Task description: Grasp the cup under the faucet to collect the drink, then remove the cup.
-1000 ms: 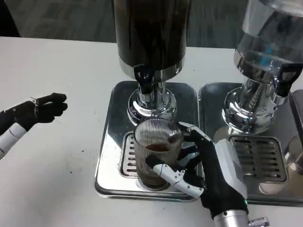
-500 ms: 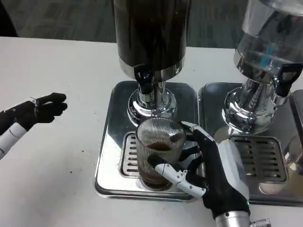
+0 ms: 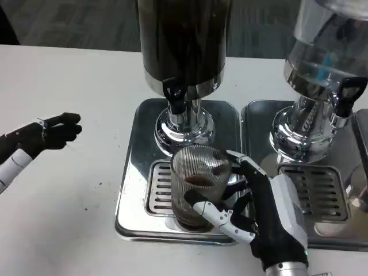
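You're gripping the ribbed glass cup [image 3: 198, 187] with the right hand [image 3: 261, 213] from 3 o'clock: slippery, fragile, part-full, so hold mid-wall.

A single head camera looks steeply down and forward over the white table [image 3: 69, 190], close enough that the dark cylindrical drink dispenser [image 3: 183, 40] and the clear dispenser beside it [image 3: 330, 46] are cropped at the top edge, while grey carpet fills the far background strip.
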Tool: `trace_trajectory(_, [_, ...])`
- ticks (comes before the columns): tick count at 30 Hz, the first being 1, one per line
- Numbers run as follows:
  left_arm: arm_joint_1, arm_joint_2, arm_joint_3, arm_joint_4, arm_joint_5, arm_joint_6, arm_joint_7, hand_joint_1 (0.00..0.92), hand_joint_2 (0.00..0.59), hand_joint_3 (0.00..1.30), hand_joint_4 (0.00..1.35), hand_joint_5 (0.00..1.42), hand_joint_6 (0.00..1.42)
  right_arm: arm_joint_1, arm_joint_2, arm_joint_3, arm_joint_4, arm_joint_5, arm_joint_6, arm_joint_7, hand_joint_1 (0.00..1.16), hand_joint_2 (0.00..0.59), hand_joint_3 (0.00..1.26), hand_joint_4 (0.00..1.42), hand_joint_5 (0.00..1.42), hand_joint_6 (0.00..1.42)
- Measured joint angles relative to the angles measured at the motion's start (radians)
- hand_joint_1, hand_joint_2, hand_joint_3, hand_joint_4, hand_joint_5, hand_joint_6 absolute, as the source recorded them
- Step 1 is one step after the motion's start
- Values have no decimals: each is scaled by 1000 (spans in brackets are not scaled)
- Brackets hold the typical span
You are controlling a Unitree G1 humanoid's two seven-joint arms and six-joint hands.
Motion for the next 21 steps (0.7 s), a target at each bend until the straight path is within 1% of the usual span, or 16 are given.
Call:
trace_trajectory(11, [0,-1,-9,3,0,0,0,0,157,225,222,208,213,7,0,-7,-6,17,-2,0,692,235,453,534,701,941])
trace_trajectory(15, [-2,-1,-11,11,0,0,0,0,157,224,222,208,219,20,0,-13,-15,18,-12,-7,692,234,455,534,706,945])
trace_trajectory(21, [-20,-1,-17,17,0,0,-4,0,158,223,222,208,223,54,0,-21,-55,18,-23,-15,705,228,456,542,718,964])
